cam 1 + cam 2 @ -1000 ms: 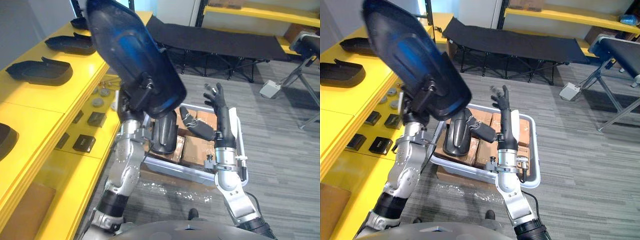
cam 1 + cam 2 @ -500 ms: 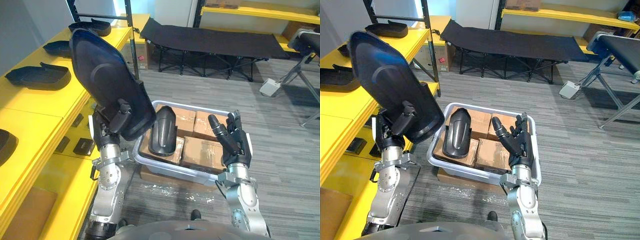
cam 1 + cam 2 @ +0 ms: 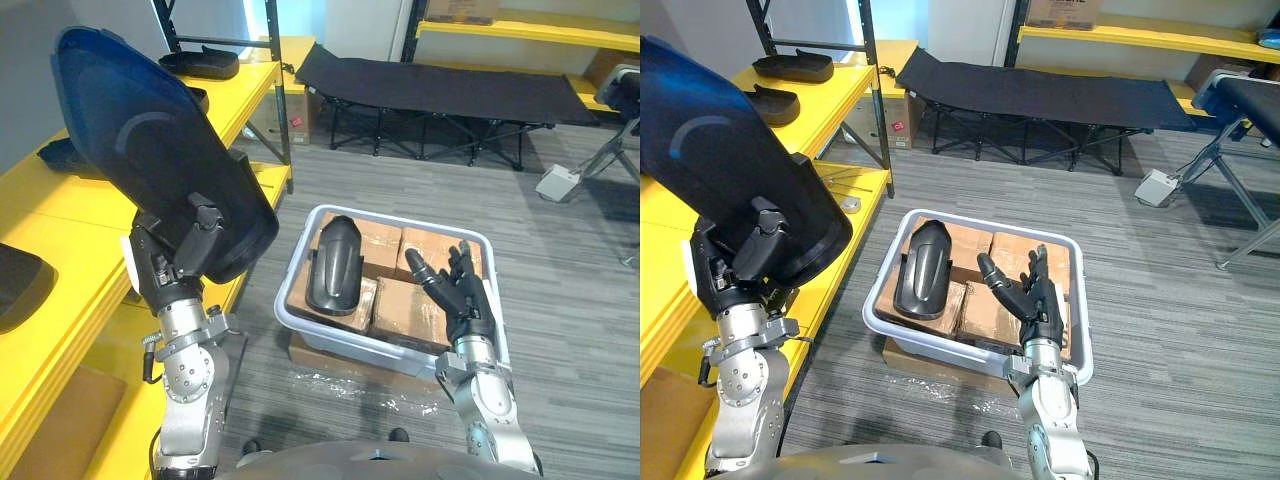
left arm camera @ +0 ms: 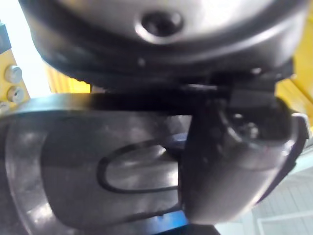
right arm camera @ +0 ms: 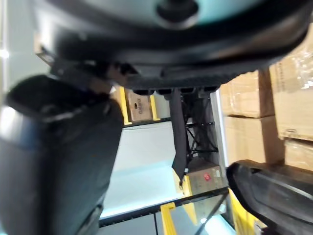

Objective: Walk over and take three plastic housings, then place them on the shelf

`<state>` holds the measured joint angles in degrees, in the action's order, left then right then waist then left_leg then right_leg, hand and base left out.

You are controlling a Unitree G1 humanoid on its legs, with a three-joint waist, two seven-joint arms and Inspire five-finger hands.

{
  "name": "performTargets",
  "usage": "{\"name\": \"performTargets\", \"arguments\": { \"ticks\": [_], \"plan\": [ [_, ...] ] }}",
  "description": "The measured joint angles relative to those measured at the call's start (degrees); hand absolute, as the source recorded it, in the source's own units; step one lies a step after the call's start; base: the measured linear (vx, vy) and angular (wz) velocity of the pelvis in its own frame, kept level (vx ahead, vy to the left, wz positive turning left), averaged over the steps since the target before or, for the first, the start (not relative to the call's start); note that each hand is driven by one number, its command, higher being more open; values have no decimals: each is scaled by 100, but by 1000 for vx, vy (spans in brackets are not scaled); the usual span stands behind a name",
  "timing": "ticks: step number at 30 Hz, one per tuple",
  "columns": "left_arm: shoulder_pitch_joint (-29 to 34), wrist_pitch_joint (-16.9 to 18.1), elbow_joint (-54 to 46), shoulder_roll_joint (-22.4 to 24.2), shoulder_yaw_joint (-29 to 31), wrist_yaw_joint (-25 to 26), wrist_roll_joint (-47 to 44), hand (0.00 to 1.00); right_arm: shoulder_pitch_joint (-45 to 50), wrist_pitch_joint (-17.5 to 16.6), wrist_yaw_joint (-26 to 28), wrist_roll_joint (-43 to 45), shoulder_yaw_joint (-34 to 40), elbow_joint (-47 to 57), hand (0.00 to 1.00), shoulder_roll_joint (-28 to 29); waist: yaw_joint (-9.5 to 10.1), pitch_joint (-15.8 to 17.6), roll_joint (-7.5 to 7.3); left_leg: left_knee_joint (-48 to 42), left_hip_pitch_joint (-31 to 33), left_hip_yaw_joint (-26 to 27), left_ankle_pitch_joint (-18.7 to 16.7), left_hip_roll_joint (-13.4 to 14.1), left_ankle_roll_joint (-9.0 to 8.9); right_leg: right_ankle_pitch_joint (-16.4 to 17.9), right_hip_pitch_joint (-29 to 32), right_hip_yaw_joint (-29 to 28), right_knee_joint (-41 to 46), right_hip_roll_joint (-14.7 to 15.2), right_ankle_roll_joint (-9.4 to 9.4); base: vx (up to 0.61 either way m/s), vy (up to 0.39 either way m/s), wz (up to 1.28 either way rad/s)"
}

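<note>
A large black plastic housing (image 3: 150, 170) stands raised at the robot's left, long axis steeply tilted, its upper end pointing up and left over the yellow shelf (image 3: 830, 95). The left hand (image 3: 175, 265) is clenched on its lower edge. A second housing (image 3: 333, 265) lies lengthwise, pointing away, on cardboard boxes (image 3: 405, 300) in a grey bin (image 3: 400, 221). The right hand (image 3: 460, 295) hovers there, fingers spread, holding nothing.

shelf (image 3: 835, 98) — left (housings (image 3: 792, 66) on it) | bin (image 3: 400, 222) centre, housing (image 3: 333, 265) on boxes (image 3: 405, 300) | cot (image 3: 440, 90) behind
</note>
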<state>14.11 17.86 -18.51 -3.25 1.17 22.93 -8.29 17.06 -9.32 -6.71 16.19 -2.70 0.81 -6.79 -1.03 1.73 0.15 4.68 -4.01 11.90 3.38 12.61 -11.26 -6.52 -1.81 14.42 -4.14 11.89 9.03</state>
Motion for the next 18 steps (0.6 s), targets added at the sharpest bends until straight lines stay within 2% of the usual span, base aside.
{"name": "performTargets", "arguments": {
  "ticks": [3, 5, 8, 12, 13, 14, 15, 17, 18],
  "plan": [
    [1, -2, -1, 0, 90, 8, 24, 0, 0, 145, 280, 234, -8, -157, 100, -22, 15, -1, 9, -44, 103, -130, 1, 0, 3, 1, -19, 110, -4, 2, 0, -1, 3, 17],
    [14, -4, -2, 7, 125, 30, 177, 0, -34, 158, 458, 475, -23, -245, 100, -47, 98, -1, 10, -64, 151, -221, 2, 0, 3, 2, -43, 187, -4, 2, 0, 4, 3, 26],
    [251, -52, -142, 17, 304, 36, 244, 0, -317, 165, 636, 490, -214, -558, 100, -57, 146, 2, 5, -196, 305, -586, 3, -1, 2, 56, -236, 546, -4, 2, 9, 1, -5, 53],
    [567, -50, -435, 120, 553, -104, 234, 0, -476, 165, 782, 456, -380, -762, 100, -99, 376, 24, 48, -367, 716, -1170, 71, -4, 42, 266, -477, 1276, 106, -24, 32, -9, -25, 97],
    [624, -41, -471, 118, 657, -250, 211, 0, -474, 164, 800, 456, -426, -762, 100, -113, 387, 38, 62, -369, 884, -1204, 143, 2, 245, 398, -611, 1701, 213, -14, 41, -21, -27, 215],
    [620, -25, -470, 106, 739, -474, 211, 0, -477, 154, 776, 453, -423, -762, 100, -150, 375, 61, 67, -455, 1097, -813, 294, 121, 568, 555, -793, 2257, 389, 7, 57, -1, -14, 217],
    [622, -3, -470, 106, 742, -539, 211, 0, -497, 147, 766, 453, -413, -762, 100, -198, 394, 101, 80, -469, 1142, -663, 400, 160, 626, 614, -846, 2409, 471, 27, 72, -12, 29, 195],
    [745, 105, -470, 122, 804, -670, 188, 0, -681, 140, 753, 456, -407, -780, 100, -285, 651, 176, 133, -412, 1167, -647, 625, 115, 378, 821, -936, 2645, 728, 142, 176, -19, 83, 84],
    [784, 117, -470, 119, 848, -670, 184, 0, -741, 125, 743, 463, -408, -781, 100, -286, 722, 176, 131, -400, 1166, -656, 631, 83, 365, 841, -936, 2648, 760, 177, 181, -8, 86, 27]
  ]
}}
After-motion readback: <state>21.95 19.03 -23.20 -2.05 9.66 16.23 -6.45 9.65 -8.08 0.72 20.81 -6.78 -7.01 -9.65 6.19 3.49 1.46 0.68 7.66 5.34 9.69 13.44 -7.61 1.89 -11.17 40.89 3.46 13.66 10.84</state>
